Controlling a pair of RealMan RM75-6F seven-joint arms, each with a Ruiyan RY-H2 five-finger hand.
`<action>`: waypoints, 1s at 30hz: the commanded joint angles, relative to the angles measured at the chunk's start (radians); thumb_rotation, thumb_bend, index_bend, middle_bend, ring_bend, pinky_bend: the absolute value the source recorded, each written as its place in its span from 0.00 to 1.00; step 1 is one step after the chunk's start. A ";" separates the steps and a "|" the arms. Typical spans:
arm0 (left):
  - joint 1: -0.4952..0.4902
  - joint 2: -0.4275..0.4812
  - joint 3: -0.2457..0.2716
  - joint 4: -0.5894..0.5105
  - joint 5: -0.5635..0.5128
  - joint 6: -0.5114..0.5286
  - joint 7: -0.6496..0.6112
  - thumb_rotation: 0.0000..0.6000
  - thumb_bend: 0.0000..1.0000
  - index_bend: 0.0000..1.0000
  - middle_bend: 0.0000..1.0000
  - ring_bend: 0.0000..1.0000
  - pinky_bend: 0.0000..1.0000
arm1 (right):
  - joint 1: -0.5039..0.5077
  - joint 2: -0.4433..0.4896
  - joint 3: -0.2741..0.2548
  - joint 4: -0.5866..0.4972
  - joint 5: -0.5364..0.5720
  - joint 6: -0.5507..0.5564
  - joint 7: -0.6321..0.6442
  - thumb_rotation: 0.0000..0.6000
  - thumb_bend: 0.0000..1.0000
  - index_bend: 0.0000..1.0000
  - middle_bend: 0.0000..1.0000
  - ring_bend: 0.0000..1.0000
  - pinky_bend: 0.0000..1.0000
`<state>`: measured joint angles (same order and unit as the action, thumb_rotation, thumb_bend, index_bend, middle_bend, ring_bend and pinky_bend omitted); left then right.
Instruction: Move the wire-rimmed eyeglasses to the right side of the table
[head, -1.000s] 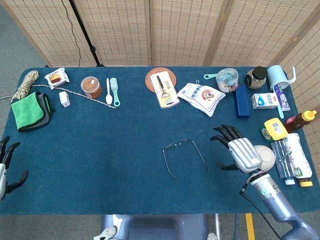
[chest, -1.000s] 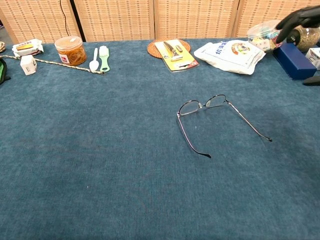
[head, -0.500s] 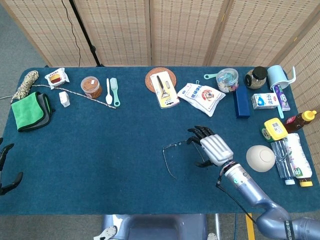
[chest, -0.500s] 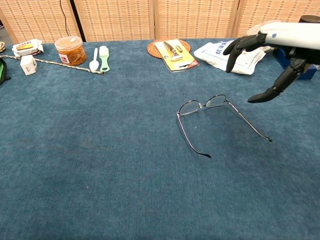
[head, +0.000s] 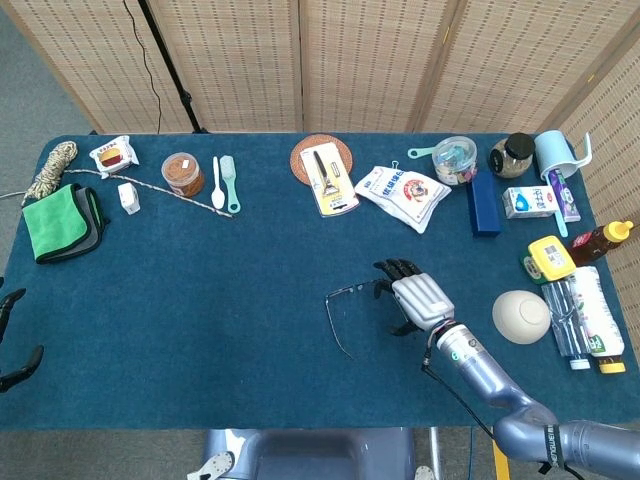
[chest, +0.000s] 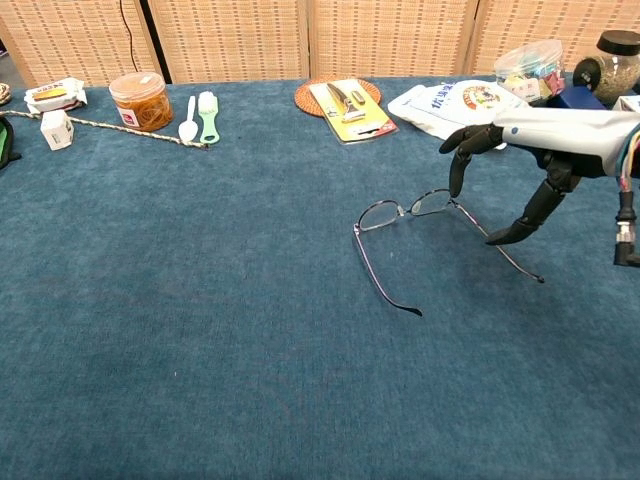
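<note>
The wire-rimmed eyeglasses (head: 352, 291) lie unfolded on the blue table (head: 200, 300), a little right of centre, temples pointing toward me. In the chest view the eyeglasses (chest: 382, 214) rest flat. My right hand (head: 418, 298) hovers over their right side, holding nothing. In the chest view the right hand (chest: 520, 135) has its fingers (chest: 455, 180) pointing down beside the right lens, and its thumb reaches down by the right temple. My left hand (head: 12, 345) shows only as dark spread fingers at the table's front left edge, far from the glasses.
A beige bowl (head: 521, 316) sits right of my right hand, with bottles (head: 590, 315) and a yellow box (head: 548, 258) along the right edge. A blue box (head: 484, 205), white packet (head: 403, 195) and carded peeler (head: 325, 175) lie further back. A green cloth (head: 62, 222) lies far left.
My right hand has moved left from beside the beige bowl to over the glasses' right side and dropped lower. The glasses have not moved. The left hand slid further off the left edge.
</note>
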<state>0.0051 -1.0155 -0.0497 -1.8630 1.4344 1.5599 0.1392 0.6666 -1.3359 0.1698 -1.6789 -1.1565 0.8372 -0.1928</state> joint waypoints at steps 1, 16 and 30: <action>0.000 0.000 0.000 -0.002 0.002 0.000 0.001 1.00 0.29 0.15 0.00 0.03 0.02 | 0.012 -0.011 -0.006 0.018 0.024 -0.010 -0.016 1.00 0.20 0.37 0.06 0.03 0.02; 0.003 0.002 0.003 -0.013 0.003 0.005 0.014 1.00 0.29 0.15 0.00 0.03 0.02 | 0.068 -0.076 -0.010 0.127 0.159 -0.056 -0.063 1.00 0.20 0.34 0.00 0.00 0.00; 0.001 -0.004 0.000 -0.013 -0.005 0.002 0.025 1.00 0.29 0.15 0.00 0.03 0.02 | 0.124 -0.118 0.001 0.239 0.226 -0.075 -0.085 1.00 0.21 0.25 0.00 0.00 0.00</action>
<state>0.0060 -1.0196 -0.0499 -1.8756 1.4296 1.5619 0.1643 0.7871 -1.4528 0.1698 -1.4440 -0.9330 0.7636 -0.2781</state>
